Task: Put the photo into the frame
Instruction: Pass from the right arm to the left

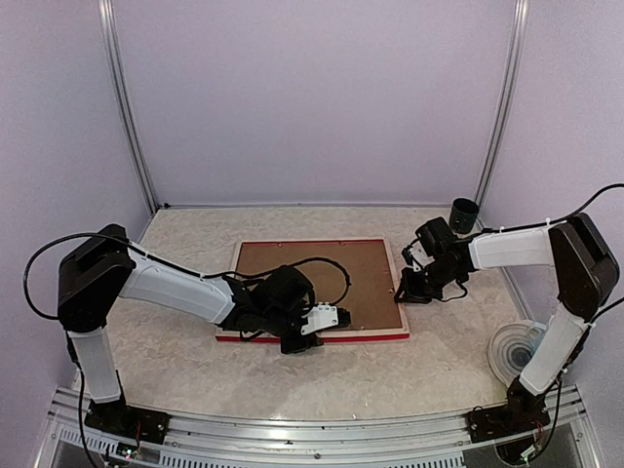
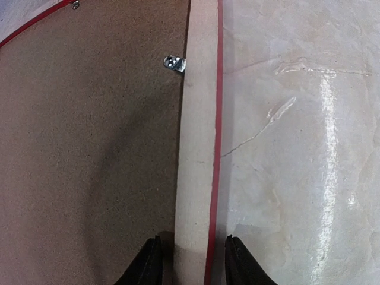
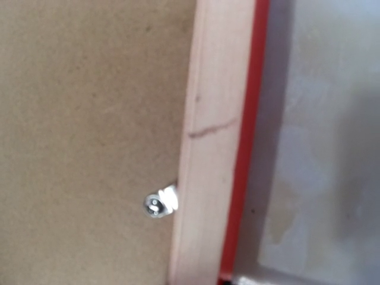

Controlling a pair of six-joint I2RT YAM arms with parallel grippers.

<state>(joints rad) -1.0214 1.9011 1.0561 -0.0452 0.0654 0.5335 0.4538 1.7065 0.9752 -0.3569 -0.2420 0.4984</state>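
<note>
Left wrist, frame (image 2: pixel 196 148) rail between left jaws standing apart, right jaws' state unclear

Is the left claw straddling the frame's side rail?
Yes, the left claw has one finger over the backing panel, the other over the table, frame between.

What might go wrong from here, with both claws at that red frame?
The left gripper straddles the near rail of the frame; a pinch off-centre might let the thin rail slip or skid on the smooth table. The right gripper sits at the frame's right edge; uneven pulls may twist it. Small metal tabs overlap the brown backing panel; they may snag.
</note>
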